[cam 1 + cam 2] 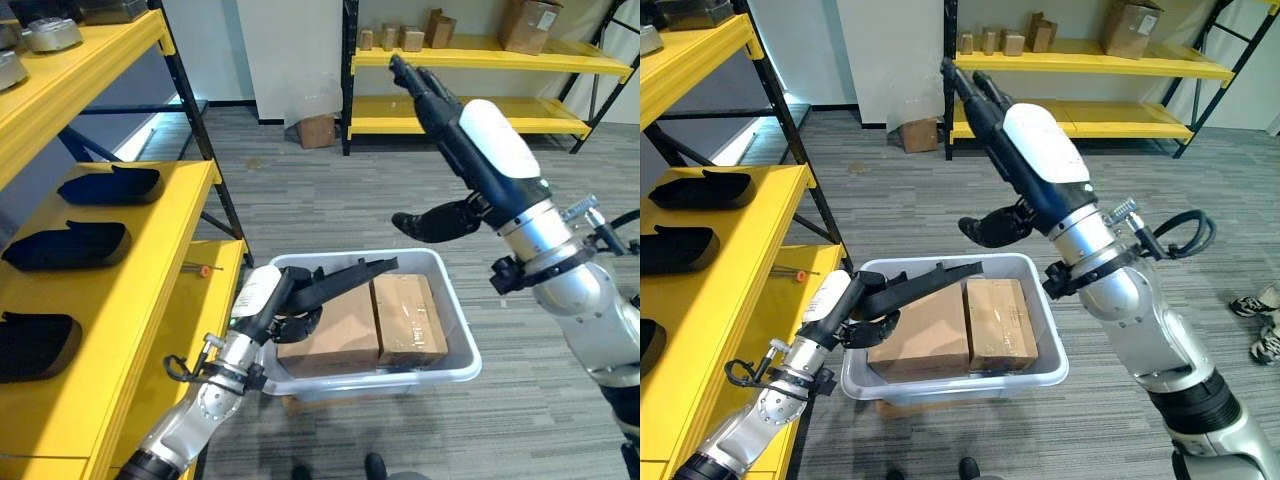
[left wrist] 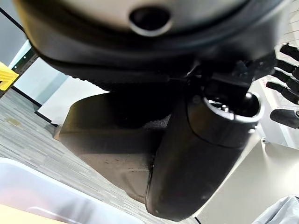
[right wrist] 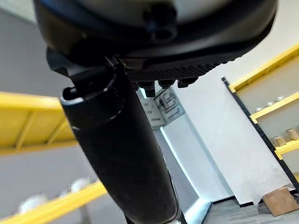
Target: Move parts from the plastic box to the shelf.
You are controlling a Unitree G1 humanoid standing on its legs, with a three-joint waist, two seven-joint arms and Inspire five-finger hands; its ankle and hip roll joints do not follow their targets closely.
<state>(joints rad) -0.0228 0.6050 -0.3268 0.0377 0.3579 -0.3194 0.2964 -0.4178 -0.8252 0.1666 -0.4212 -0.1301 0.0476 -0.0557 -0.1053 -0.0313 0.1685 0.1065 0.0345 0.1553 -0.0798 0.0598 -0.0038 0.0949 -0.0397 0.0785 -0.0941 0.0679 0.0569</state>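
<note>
While your left hand (image 1: 855, 305) grips the long black plastic part (image 1: 930, 276) by one end over the white plastic box (image 1: 1045, 345), it may swing and catch the yellow shelf (image 1: 750, 290). Your right hand (image 1: 1005, 140) hangs raised, fingers straight, empty.

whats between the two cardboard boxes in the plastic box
Nothing: in the left eye view the left cardboard box and right cardboard box sit side by side in the plastic box, touching along one seam.
</note>
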